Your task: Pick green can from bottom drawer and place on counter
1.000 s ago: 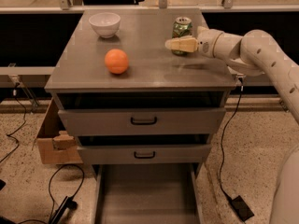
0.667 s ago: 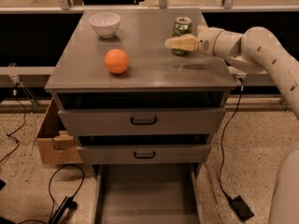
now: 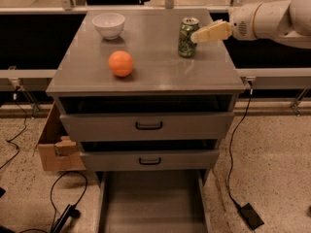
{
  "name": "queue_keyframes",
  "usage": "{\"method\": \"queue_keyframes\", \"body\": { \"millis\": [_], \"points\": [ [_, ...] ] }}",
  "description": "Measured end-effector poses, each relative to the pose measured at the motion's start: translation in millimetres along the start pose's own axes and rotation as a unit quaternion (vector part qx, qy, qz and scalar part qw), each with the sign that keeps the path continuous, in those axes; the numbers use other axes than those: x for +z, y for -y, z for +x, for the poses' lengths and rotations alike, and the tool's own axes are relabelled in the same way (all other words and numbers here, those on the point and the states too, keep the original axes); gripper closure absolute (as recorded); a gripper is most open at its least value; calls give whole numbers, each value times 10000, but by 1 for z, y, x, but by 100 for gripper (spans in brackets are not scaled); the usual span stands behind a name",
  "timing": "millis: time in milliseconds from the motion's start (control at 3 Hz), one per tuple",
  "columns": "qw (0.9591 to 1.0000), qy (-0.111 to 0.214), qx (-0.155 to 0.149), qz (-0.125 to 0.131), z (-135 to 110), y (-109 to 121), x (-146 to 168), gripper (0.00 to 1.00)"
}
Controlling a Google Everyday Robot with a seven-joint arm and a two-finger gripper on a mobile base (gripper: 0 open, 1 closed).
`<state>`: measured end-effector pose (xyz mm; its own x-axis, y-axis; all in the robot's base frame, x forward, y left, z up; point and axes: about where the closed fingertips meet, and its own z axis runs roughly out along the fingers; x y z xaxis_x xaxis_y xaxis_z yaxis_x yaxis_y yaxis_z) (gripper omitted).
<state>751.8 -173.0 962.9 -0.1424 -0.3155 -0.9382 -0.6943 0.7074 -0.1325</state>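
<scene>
Green can set upright on counter, right rear part, well apart from orange ball and white bowl. Placement judged done, base resting flat. Bottom drawer left pulled out. Gripper held just right of can, tip at its upper side, likely for withdrawal. Open or closed cannot be told. Against a second ago: gripper shifted right and upward, can's lower body uncovered. Can, ball, bowl unmoved.

Mottled green can (silver top) on grey surface. Cream gripper at the can's right. Orange ball, white bowl. Grey bottom drawer; black handles above it.
</scene>
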Motion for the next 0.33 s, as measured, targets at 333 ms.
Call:
{"method": "queue_keyframes", "body": {
  "millis": [333],
  "points": [
    [9966,-581,-482,340,-14,-20,-50,0]
  ]
}}
